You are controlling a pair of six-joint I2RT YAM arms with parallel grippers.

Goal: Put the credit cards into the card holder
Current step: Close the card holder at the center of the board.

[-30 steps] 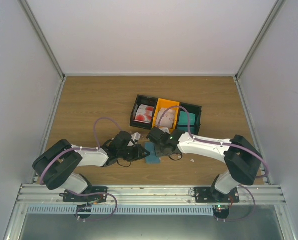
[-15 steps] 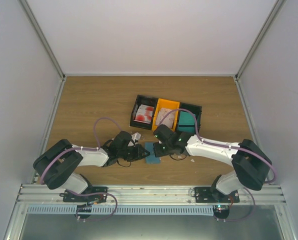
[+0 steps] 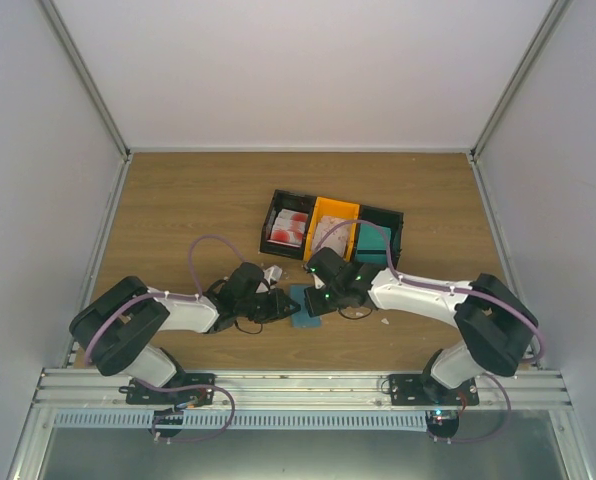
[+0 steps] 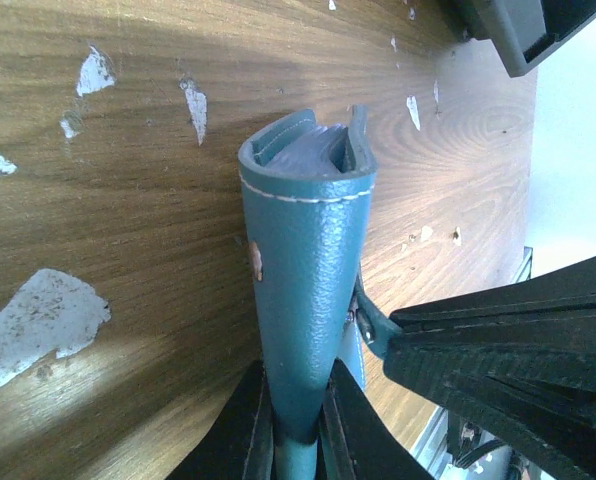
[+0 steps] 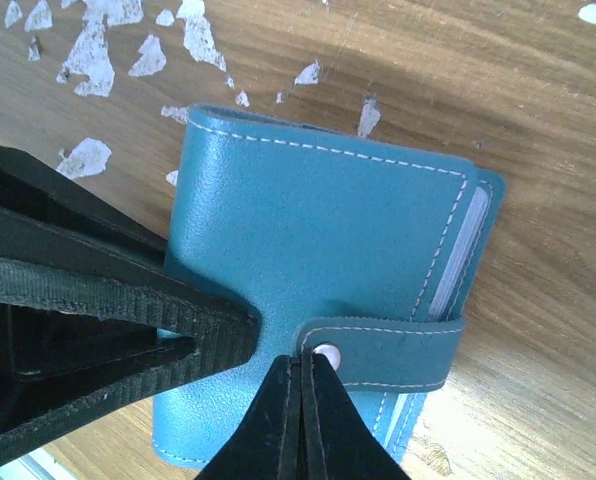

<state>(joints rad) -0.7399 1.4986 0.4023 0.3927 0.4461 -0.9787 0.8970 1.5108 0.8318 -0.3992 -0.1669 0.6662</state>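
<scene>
Stretched inward, left tool (image 4: 296, 425) pinches the card holder (image 4: 308, 250); right tool (image 5: 301, 385) opposite, closed at its strap (image 5: 398, 352).

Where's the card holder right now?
In the top view the card holder lies on the table, just below the bins, between the left claw, pinching its edge, and the right claw.

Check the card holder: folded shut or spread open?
Folded shut: the card holder lies closed, its strap wrapped round the edge to the snap. Fastened or not, cannot tell.
</scene>
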